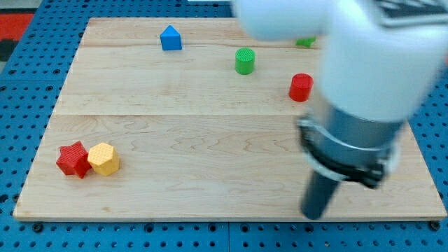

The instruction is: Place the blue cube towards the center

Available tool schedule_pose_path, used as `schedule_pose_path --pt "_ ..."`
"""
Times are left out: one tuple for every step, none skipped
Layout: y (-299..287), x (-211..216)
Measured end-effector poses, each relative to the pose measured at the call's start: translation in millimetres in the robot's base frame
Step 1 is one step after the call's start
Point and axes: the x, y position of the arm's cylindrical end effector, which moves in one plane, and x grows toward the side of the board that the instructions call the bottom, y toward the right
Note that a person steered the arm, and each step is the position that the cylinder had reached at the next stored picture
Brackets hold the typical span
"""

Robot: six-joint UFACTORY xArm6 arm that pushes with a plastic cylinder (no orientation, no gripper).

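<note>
The blue block (170, 38), with a peaked top, sits near the board's top edge, left of middle. My tip (314, 215) is near the board's bottom edge at the view's right, far from the blue block and touching no block. The arm's large white and grey body fills the view's upper right.
A green cylinder (244, 61) stands right of the blue block. A red cylinder (300, 87) stands next to the arm. A green block (304, 43) at the top is mostly hidden by the arm. A red star (73, 159) touches a yellow hexagon (103, 158) at the bottom left.
</note>
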Motion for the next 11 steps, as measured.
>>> schedule_pose_path --pt "70.6 -11.8" --pt "87.4 -53.8" --pt "87.4 -100.7" --pt "56.1 -146.5" --pt "14.4 -139.5" --pt "47.9 -107.2" --pt "-29.6 -102.6" --pt "-81.4 -115.8" --pt "-98.0 -174.8" --pt "-100.9 -210.7" --pt "-83.0 -161.5"
